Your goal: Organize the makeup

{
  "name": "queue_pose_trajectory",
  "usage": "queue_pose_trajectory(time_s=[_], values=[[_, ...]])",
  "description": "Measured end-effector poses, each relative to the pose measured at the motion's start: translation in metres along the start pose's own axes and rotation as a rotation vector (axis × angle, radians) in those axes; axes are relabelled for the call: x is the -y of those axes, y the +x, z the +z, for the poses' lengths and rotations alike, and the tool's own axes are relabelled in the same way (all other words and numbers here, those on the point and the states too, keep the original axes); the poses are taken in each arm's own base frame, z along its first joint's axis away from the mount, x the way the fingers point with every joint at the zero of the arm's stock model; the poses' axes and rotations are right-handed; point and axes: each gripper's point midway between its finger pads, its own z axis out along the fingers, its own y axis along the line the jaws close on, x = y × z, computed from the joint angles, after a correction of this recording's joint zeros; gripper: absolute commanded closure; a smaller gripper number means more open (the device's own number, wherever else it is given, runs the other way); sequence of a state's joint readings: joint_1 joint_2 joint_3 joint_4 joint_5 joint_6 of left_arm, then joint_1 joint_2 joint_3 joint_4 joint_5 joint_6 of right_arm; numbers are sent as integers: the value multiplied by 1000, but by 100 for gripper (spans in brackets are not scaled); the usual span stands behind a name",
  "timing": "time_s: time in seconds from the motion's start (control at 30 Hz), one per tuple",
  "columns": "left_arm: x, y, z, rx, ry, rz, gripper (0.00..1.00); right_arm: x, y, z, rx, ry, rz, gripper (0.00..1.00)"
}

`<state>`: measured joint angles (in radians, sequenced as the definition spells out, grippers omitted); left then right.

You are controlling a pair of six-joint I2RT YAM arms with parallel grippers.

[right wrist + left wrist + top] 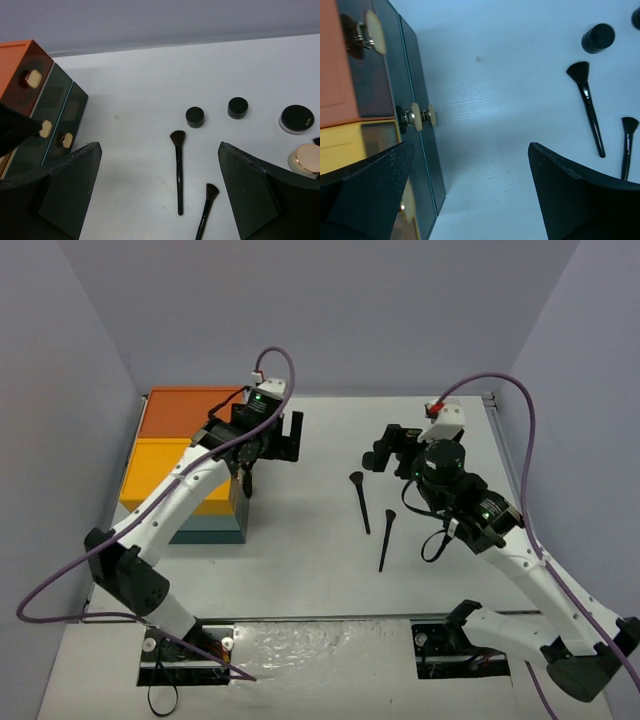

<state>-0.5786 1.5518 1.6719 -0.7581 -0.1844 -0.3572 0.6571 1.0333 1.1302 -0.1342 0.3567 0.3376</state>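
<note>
the orange-topped teal drawer box (pixel 50 97) hides its contents. two black brushes (pixel 178 175) and round black jars (pixel 195 117) lie loose on the white table (pixel 135 150) near it. the left gripper (pixel 470 150) and the right gripper (pixel 159 150) both hang spread, holding nothing.

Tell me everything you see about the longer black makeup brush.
The longer brush is slim and all black, with a fanned bristle head and a thin glossy handle. It lies flat on the white table, bristles toward the far side, beside the shorter brush. Only the table touches it.
</note>
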Motion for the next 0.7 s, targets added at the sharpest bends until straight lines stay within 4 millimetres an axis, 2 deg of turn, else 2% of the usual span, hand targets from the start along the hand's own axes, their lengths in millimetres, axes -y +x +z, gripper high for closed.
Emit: queue_pose_trajectory(time_s=[0.17,0.37,0.5,0.7], values=[[11,29,46,-98,-94,55,3,25,9,-23,11,55,5,0],[-2,49,88,-160,-260,67,3,37,23,-30,-17,86,4,0],[-14,57,105,-176,-357,72,3,42,33,-33,-44,97,-7,0],[-34,63,112,-187,-457,62,3,45,35,-37,-49,99,-11,0]])
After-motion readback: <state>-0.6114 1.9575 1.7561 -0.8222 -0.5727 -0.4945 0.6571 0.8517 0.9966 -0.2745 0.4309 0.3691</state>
